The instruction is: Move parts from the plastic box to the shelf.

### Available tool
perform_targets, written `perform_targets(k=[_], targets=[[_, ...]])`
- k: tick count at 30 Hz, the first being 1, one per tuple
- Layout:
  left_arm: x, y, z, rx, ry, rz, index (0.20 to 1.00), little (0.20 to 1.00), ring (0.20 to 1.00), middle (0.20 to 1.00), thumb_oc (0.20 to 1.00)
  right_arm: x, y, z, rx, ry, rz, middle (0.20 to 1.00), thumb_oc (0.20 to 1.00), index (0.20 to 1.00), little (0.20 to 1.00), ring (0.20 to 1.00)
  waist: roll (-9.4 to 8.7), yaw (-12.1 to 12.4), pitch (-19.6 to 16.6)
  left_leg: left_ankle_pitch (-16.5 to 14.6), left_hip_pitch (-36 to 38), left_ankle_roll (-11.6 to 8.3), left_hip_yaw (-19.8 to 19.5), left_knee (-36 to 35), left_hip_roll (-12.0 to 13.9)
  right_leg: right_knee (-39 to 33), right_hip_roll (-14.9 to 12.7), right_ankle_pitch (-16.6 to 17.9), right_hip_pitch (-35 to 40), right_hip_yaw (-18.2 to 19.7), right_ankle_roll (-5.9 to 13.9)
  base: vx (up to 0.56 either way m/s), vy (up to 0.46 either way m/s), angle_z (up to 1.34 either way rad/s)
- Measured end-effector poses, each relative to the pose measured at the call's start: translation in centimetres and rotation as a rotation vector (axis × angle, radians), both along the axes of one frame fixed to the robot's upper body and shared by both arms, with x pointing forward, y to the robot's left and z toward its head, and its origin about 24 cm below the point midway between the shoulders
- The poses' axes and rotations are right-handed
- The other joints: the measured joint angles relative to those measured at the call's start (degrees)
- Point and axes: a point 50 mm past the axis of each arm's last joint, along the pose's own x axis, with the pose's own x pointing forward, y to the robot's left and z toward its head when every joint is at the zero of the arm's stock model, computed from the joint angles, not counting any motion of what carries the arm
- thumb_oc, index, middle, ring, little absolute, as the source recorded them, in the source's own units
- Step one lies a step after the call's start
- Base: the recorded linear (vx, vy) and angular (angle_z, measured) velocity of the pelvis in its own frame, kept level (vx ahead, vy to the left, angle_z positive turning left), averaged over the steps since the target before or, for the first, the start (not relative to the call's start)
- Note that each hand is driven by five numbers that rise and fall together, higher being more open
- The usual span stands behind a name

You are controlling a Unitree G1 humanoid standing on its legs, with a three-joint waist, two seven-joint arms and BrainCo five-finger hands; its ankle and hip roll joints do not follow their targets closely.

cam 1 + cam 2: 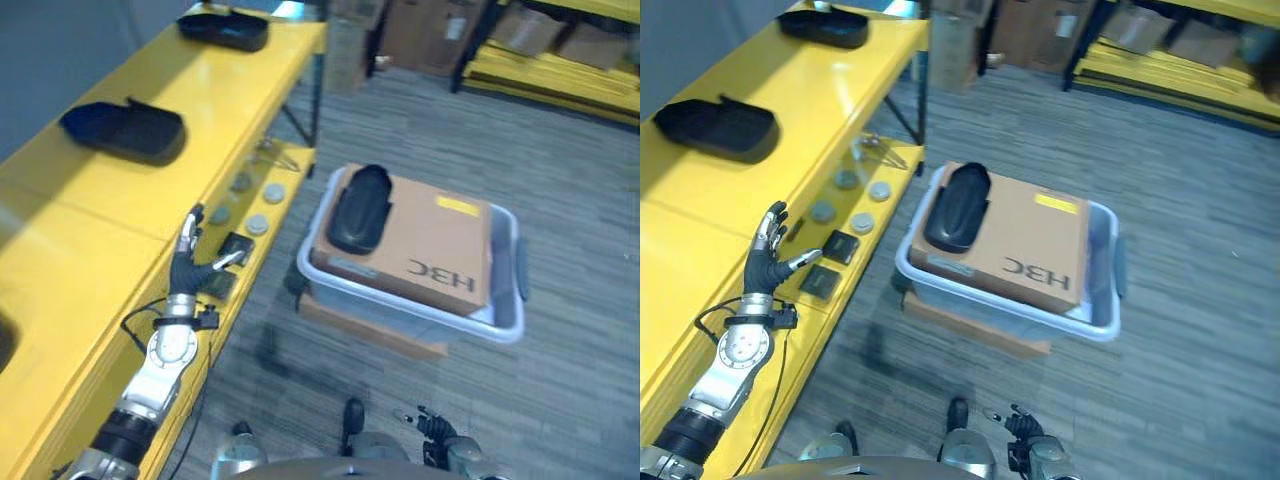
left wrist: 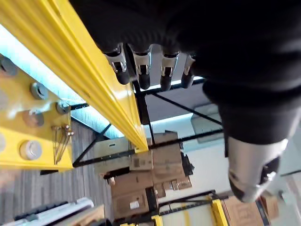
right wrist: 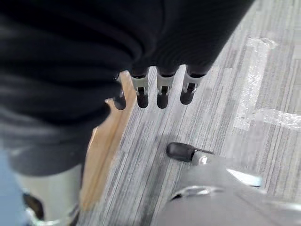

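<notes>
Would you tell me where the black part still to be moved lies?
The black part lies atop the cardboard box inside the plastic box, right of the yellow shelf.

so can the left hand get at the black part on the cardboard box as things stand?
Probably not without moving: the left hand is open and raised by the shelf edge, while the black part lies on the cardboard box in the plastic box, across open floor. Nothing covers it.

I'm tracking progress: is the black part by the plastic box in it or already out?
In: the black part lies on the cardboard box inside the plastic box.
</notes>
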Motion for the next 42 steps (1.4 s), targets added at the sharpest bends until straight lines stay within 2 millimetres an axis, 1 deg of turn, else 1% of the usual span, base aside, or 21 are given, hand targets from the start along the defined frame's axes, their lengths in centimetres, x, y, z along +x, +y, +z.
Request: perform_targets(k=[2,3,5,8,10,12,14,15,16,17,19,20,23,26,30,34,35,37,38,40,42], targets=[[0.3,-0.1,0.2,0.002,-0.007,-0.006,1.0,1.0,1.0,1.0,1.0,-1.7,-1.2,-0.1,-0.028,0.048,-0.018,1.0,1.0,1.0,1.0,1.0,0.51,-1.0,-0.3,1.0,0.5,-0.91,-0.9,-0.6,1.1,0.0,1.0,-0.1,-0.3,-0.4,-0.53,0.02,-0.317,0.04],[0.7,-0.2,-0.4,-0.003,0.029,0.0,1.0,1.0,1.0,1.0,1.0,-2.7,-2.2,0.1,-0.033,0.053,-0.076,1.0,1.0,1.0,1.0,1.0,1.02,-1.2,-0.8,0.9,-0.3,-2.96,-1.2,0.7,2.0,-0.4,1.4,-0.9,-0.6,-1.2,-1.11,-0.04,-0.181,-0.04],[0.2,0.3,-1.9,0.004,0.112,0.022,1.0,1.0,1.0,1.0,1.0,-3.2,-2.4,0.2,-0.033,0.054,-0.095,1.0,1.0,1.0,1.0,1.0,0.82,-0.4,-1.1,0.9,-0.2,-2.81,-0.6,1.4,1.9,-0.4,1.4,-0.7,-1.0,-1.0,-1.56,-0.04,-0.21,-0.25],[-1.3,1.4,-6.9,0.076,0.376,0.026,1.0,1.0,1.0,1.0,1.0,-3.5,-3.6,0.4,-0.056,0.081,-0.081,1.0,1.0,1.0,1.0,1.0,1.74,-0.9,-1.2,2.1,-1.2,-1.15,-1.6,1.9,1.7,-0.4,1.1,-0.1,-2.0,-0.6,-2.23,0.01,-0.084,-0.17],[-3.4,2.1,-9.6,0.089,0.522,0.039,1.0,1.0,1.0,1.0,1.0,-3.0,-3.6,0.6,-0.053,0.05,-0.064,1.0,1.0,1.0,1.0,1.0,1.86,-0.8,-1.2,3.2,-1.6,-0.23,-3.3,3.2,1.1,-0.4,0.5,0.0,-1.7,-0.1,-2.3,0.05,-0.001,-0.09],[-5.0,2.8,-11.8,0.099,0.63,0.044,1.0,1.0,1.0,1.0,1.0,-2.1,-3.3,1.0,-0.058,0.003,-0.006,1.0,1.0,1.0,1.0,1.0,1.94,-0.5,-1.1,3.8,-3.5,-1.08,-5.6,7.0,0.4,-0.4,-0.4,0.2,-1.4,0.6,-2.48,0.05,0.063,0.03],[-7.8,3.2,-14.7,0.076,0.782,0.067,1.0,1.0,1.0,1.0,1.0,-0.3,-3.1,1.9,-0.079,-0.093,0.051,1.0,1.0,1.0,1.0,1.0,1.81,-0.2,-1.1,2.8,-3.9,-2.14,-8.1,3.8,-2.0,-0.4,-2.2,0.4,-1.5,1.4,-2.83,0.1,0.088,-0.05],[-9.1,3.0,-15.7,0.063,0.847,0.065,1.0,1.0,1.0,1.0,1.0,0.8,-3.2,2.6,-0.097,-0.154,0.066,1.0,1.0,1.0,1.0,1.0,2.82,-0.3,-1.5,3.0,-4.0,-1.9,-9.2,0.1,-3.3,-0.4,-2.3,0.6,-1.9,1.6,-2.45,0.2,0.199,-0.09],[-11.7,2.6,-17.7,0.017,0.938,0.083,1.0,1.0,1.0,1.0,1.0,3.3,-3.5,4.3,-0.135,-0.272,0.088,1.0,1.0,1.0,1.0,1.0,4.84,-0.1,-1.5,2.9,-4.0,-1.54,-11.6,-4.3,-5.3,-0.4,-2.4,1.1,-3.0,2.8,-1.34,0.17,0.177,-0.27],[-12.8,2.2,-18.8,-0.022,0.991,0.102,1.0,1.0,1.0,1.0,1.0,4.9,-3.3,5.8,-0.15,-0.372,0.113,1.0,1.0,1.0,1.0,1.0,5.47,0.4,-1.4,2.5,-4.1,-0.35,-12.7,-4.3,-6.7,-0.4,-2.2,1.4,-3.4,4.3,-0.79,0.12,0.159,-0.57],[-16.3,2.1,-21.1,-0.045,1.16,0.129,1.0,1.0,1.0,1.0,1.0,7.7,-1.8,8.8,-0.147,-0.582,0.148,1.0,1.0,1.0,1.0,1.0,3.95,0.4,-1.3,3.7,-3.0,0.71,-11.9,-4.3,-7.8,-0.4,-2.8,1.8,-3.4,5.5,-0.21,0.08,0.111,-0.53],[-17.3,2.5,-21.5,-0.038,1.2,0.126,1.0,1.0,1.0,1.0,1.0,9.1,-0.7,10.9,-0.135,-0.717,0.165,1.0,1.0,1.0,1.0,1.0,1.81,-0.2,-1.5,3.7,-3.0,1.04,-11.6,-4.3,-8.7,-0.4,-3.6,1.6,-3.6,5.6,0.18,0.13,0.171,-0.13],[-17.0,3.7,-21.0,-0.004,1.179,0.129,1.0,1.0,1.0,1.0,1.0,10.2,0.2,13.5,-0.128,-0.884,0.142,1.0,1.0,1.0,1.0,1.0,-2.15,-0.2,-1.6,3.8,-3.5,1.84,-10.2,-4.3,-9.4,-0.4,-4.4,0.6,-4.5,5.4,1.42,0.14,0.168,-0.1],[-17.4,4.4,-21.0,-0.011,1.192,0.142,1.0,1.0,1.0,1.0,1.0,10.7,1.5,17.4,-0.119,-1.066,0.196,1.0,1.0,1.0,1.0,1.0,-2.98,-1.5,-1.6,3.7,-3.1,3.19,-8.4,-4.3,-9.9,-0.4,-5.4,0.6,-4.4,5.7,1.49,0.05,0.109,-0.29],[-14.3,5.0,-19.9,-0.016,1.093,0.121,1.0,1.0,1.0,1.0,1.0,13.1,1.2,21.2,-0.194,-1.208,0.268,1.0,1.0,1.0,1.0,1.0,-3.99,-1.8,-2.3,3.2,-3.4,3.34,-6.4,-4.3,-11.2,-0.4,-6.7,3.9,-6.1,5.7,2.45,-0.01,0.137,-0.3],[-11.1,3.4,-18.8,-0.042,0.993,0.05,1.0,1.0,1.0,1.0,1.0,17.2,0.2,22.4,-0.309,-1.16,0.25,1.0,1.0,1.0,1.0,1.0,-1.92,-1.0,-1.5,3.0,-4.5,3.94,-7.5,-4.0,-11.6,0.1,-6.6,6.0,-7.0,5.7,2.54,0.02,0.09,-0.01],[-9.6,2.7,-18.1,-0.046,0.941,0.005,1.0,1.0,1.0,1.0,1.0,18.4,-0.1,23.5,-0.345,-1.17,0.238,1.0,1.0,1.0,1.0,1.0,-1.21,1.2,-0.8,3.3,-5.4,3.7,-7.9,-3.9,-11.7,0.3,-6.6,6.0,-7.5,5.4,2.52,0.13,0.045,0.11],[-8.0,2.1,-17.4,-0.02,0.911,-0.051,1.0,1.0,1.0,1.0,1.0,21.0,-0.1,23.8,-0.395,-1.111,0.219,1.0,1.0,1.0,1.0,1.0,-1.35,1.5,1.0,2.0,-6.6,3.63,-9.1,-0.2,-11.3,3.3,-6.5,5.1,-8.6,5.0,2.36,0.11,-0.036,0.18],[-7.2,1.6,-17.0,-0.008,0.894,-0.091,1.0,1.0,1.0,1.0,1.0,21.6,-0.6,23.9,-0.414,-1.083,0.189,1.0,1.0,1.0,1.0,1.0,-1.33,3.1,1.4,1.5,-7.4,3.23,-9.4,1.2,-11.1,3.4,-6.5,5.1,-8.5,4.7,2.35,0.13,-0.119,0.21],[-7.0,1.3,-16.8,-0.01,0.884,-0.119,1.0,1.0,1.0,1.0,1.0,22.8,-0.3,25.2,-0.417,-1.112,0.173,1.0,1.0,1.0,1.0,1.0,-1.6,4.8,3.0,1.6,-7.7,2.81,-9.8,1.4,-10.8,3.0,-6.4,4.7,-8.5,3.7,2.19,0.2,-0.182,0.1],[-7.5,1.4,-17.2,0.008,0.918,-0.131,1.0,1.0,1.0,1.0,1.0,24.1,0.0,26.4,-0.421,-1.126,0.158,1.0,1.0,1.0,1.0,1.0,-1.67,4.8,4.6,2.0,-7.7,2.65,-9.9,0.7,-10.6,2.6,-6.4,4.6,-8.7,3.6,2.46,0.25,-0.215,0.01]])
